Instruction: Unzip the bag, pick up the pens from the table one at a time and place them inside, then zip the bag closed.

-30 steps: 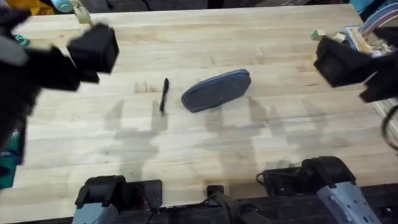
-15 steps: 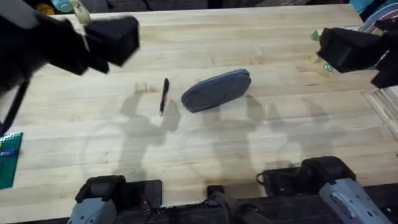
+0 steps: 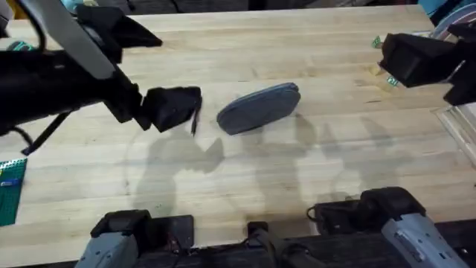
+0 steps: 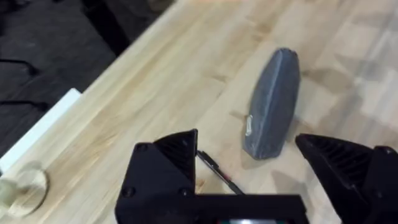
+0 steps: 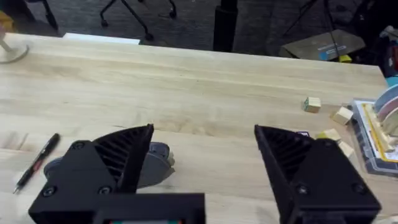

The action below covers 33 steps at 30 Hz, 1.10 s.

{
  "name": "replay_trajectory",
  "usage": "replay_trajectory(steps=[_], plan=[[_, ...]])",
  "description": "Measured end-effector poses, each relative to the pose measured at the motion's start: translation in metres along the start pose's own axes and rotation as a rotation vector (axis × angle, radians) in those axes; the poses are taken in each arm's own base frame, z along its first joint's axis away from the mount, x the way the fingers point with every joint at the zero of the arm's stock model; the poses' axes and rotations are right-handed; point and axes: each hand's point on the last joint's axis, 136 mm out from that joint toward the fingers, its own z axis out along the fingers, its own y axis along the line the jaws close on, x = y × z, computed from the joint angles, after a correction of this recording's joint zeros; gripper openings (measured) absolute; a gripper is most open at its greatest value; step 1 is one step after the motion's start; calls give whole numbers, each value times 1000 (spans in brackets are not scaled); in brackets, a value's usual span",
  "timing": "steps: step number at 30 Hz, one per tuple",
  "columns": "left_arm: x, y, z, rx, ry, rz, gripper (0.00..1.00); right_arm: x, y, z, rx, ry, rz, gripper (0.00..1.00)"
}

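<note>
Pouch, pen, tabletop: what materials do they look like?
Pouch: grey felt-like fabric, matte, soft rounded shape; a small light tab, likely the zipper pull, shows at its end in the left wrist view.
Pen: black, thin, probably plastic, slight sheen.
Tabletop: light wood planks, visible grain and seams, smooth finish.

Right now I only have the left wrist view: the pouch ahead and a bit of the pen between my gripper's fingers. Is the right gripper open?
Observer: Yes. In its own wrist view the right gripper has its fingers spread wide, holding nothing.
Operator: Where is it relative to the pouch?
Observer: Overhead, it hangs over the table's far right part, well apart from the grey pouch.
Operator: Anything else over there?
Observer: Small wooden blocks lie near the table's right edge, far from the pouch.
</note>
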Motion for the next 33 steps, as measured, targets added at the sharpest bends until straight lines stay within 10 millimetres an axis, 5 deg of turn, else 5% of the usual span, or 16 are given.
replay_trajectory(steps=[8,21,33], plan=[[17,-5,30,147,42,33,985,0,0,0,0,0,0,996],[69,-44,100,470,208,74,986,0,0,0,0,0,0,996],[100,-60,158,589,256,82,986,0,0,0,0,0,0,997]])
